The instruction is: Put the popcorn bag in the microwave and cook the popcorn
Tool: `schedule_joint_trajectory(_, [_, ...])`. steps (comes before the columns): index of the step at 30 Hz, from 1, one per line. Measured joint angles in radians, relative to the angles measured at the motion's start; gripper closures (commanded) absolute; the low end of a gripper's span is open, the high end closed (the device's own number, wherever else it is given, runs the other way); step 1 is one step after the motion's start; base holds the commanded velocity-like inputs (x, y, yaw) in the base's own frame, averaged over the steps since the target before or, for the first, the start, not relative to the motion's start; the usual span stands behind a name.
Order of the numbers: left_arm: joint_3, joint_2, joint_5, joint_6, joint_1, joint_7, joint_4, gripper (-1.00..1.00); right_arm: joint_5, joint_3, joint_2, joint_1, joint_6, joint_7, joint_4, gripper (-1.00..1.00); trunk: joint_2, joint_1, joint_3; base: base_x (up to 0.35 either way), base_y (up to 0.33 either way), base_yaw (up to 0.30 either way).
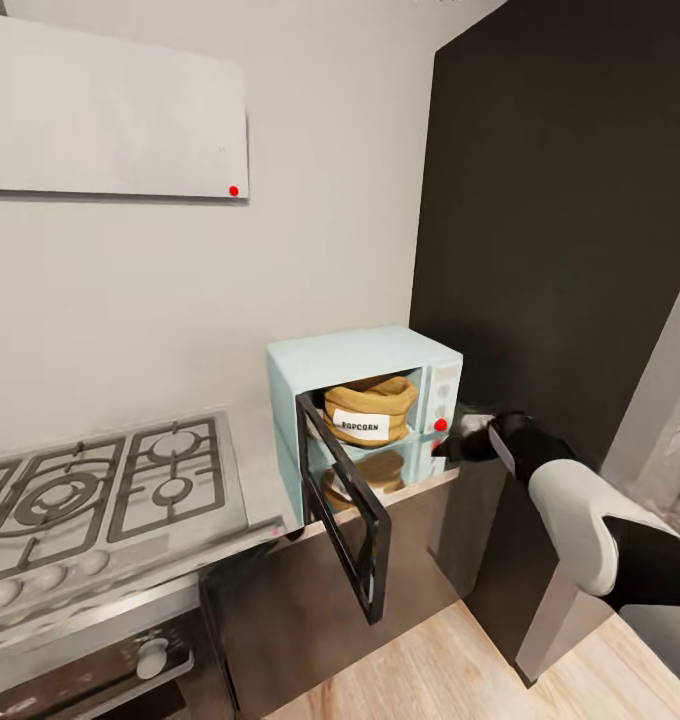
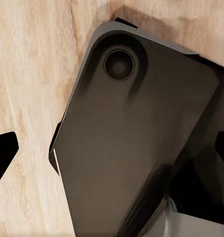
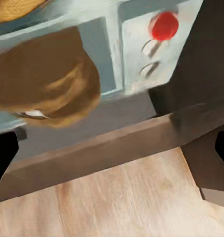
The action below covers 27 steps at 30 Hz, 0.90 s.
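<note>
Pale mint-blue, the microwave (image 1: 355,365) is seen on the steel countertop (image 1: 255,470) beside the gas hob (image 1: 100,495), its dark glass door (image 1: 345,505) swung open. Inside it the tan popcorn bag (image 1: 368,408) is set upright, its white label (image 1: 361,424) reading POPCORN. The right gripper (image 1: 458,440) is held near the white control panel (image 1: 441,395), by a red mark (image 1: 440,425); its fingertips (image 3: 3,155) are spread wide, empty. The left gripper (image 2: 112,153) is likewise open, over the wooden floor (image 2: 27,74).
</note>
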Motion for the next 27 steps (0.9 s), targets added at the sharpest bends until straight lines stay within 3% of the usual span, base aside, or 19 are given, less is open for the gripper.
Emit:
schedule_joint_trajectory(3, [0.000,0.001,0.000,0.000,0.000,0.000,0.000,-1.00,-0.003,0.001,0.001,0.051,-0.228,0.100,0.001,-1.00,0.000,0.000,0.000,-0.001,0.000,0.000])
schedule_joint_trajectory(5, [-0.001,0.001,0.000,0.000,0.000,0.000,0.000,-1.00,-0.002,0.000,0.001,0.062,-0.310,0.172,0.001,-1.00,0.000,0.000,0.000,0.000,0.000,0.000])
schedule_joint_trajectory(13, [-0.001,0.002,0.000,0.000,0.000,-0.001,0.000,-1.00,-0.003,-0.001,0.006,0.064,-0.335,0.219,-0.002,-1.00,0.000,0.000,0.000,0.000,0.000,0.000])
schedule_joint_trajectory(15, [-0.001,0.002,0.000,0.000,0.000,-0.001,0.000,-1.00,-0.097,-0.003,0.006,0.064,-0.339,0.212,0.001,-1.00,0.000,0.000,0.000,0.000,0.000,0.000])
schedule_joint_trajectory(19, [-0.002,0.002,0.000,0.000,0.000,-0.001,0.000,-1.00,-0.124,-0.003,-0.004,0.064,-0.346,0.250,-0.004,-1.00,0.000,0.000,0.000,0.000,0.000,0.000])
schedule_joint_trajectory(21, [-0.003,0.001,0.000,0.000,0.000,-0.002,-0.001,-1.00,-0.121,-0.002,-0.008,0.066,-0.407,0.339,0.001,-1.00,0.000,0.000,0.000,0.000,0.000,0.000])
schedule_joint_trajectory(23, [-0.004,0.001,0.000,0.000,0.000,-0.002,-0.001,-1.00,-0.114,-0.002,-0.009,0.084,-0.557,0.459,0.003,-1.00,0.000,0.000,0.000,0.034,-0.003,0.000])
schedule_joint_trajectory(25, [-0.003,0.001,0.000,0.000,0.000,-0.002,-0.001,-1.00,-0.119,-0.002,-0.011,0.099,-0.629,0.500,0.006,-1.00,0.000,0.000,0.000,0.149,-0.057,0.000])
schedule_joint_trajectory(27, [-0.002,0.001,0.001,0.000,0.000,-0.002,-0.001,-1.00,-0.121,-0.001,-0.011,0.104,-0.648,0.506,0.012,-1.00,0.000,0.000,0.000,0.202,-0.078,0.000])
